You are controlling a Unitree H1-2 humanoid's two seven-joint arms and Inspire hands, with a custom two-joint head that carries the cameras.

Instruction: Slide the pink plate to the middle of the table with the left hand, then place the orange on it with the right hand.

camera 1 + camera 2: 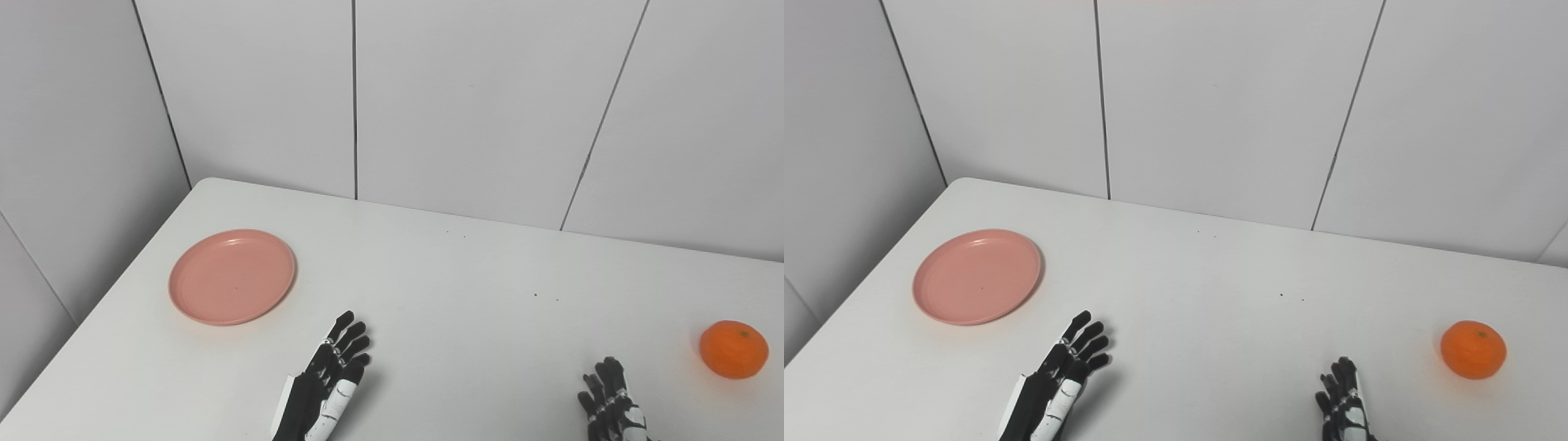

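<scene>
Both empty, fingers apart — left hand (324, 383) short of plate (232, 276), right hand (609, 401) beside orange (734, 349). Risk: pushing plate off bench (465, 306) edge — or nudging orange rolling.

Both hands are black with slim, segmented fingers. The left hand (324, 383), at 7 o'clock, carries white shell panels; the right hand (612, 404), at 5 o'clock, shows small white patches.

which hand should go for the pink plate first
Left. The left hand is open and nearest the pink plate; the right hand sits far across, beside the orange.
</scene>
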